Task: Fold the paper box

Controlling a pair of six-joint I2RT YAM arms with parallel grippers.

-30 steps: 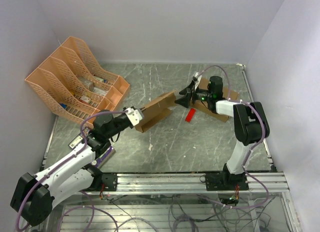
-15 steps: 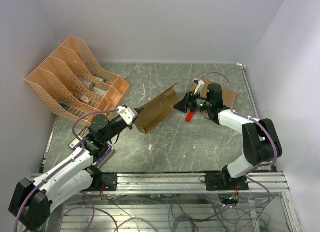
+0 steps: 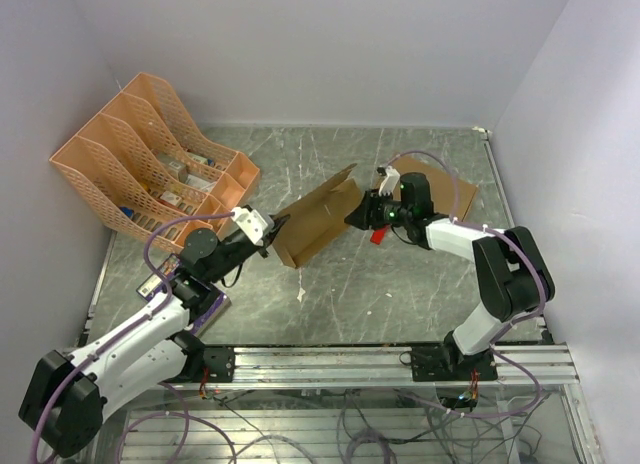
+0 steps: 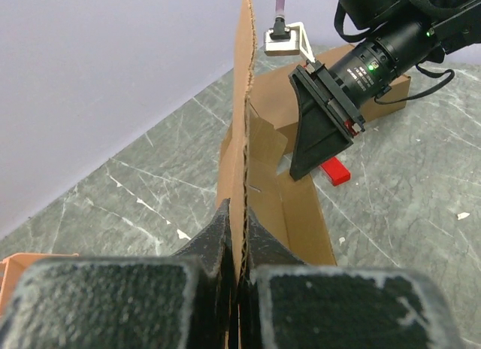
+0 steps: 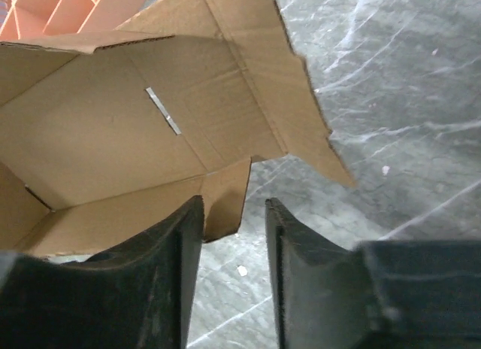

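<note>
Grey marbled bench (image 3: 400, 284) between pale lilac walls: two robot arms meet at one paper box (image 3: 312, 224).

There is one orange file rack (image 3: 150, 154) at the far left, one small red block (image 3: 377, 235) and one further piece of brown cardboard (image 3: 445, 189) at the far right. The paper box sits mid-bench, half formed, its long axis running diagonally from near left to far right, with its open end and loose flaps facing the right arm. The left gripper (image 4: 239, 213) is clamped on a thin edge at the box's near-left end. The right gripper (image 5: 234, 204) sits at the open end with its fingers apart, a flap just beyond them. A second ago the right gripper was a little nearer the far wall; one flap now points up toward the far wall.
</note>
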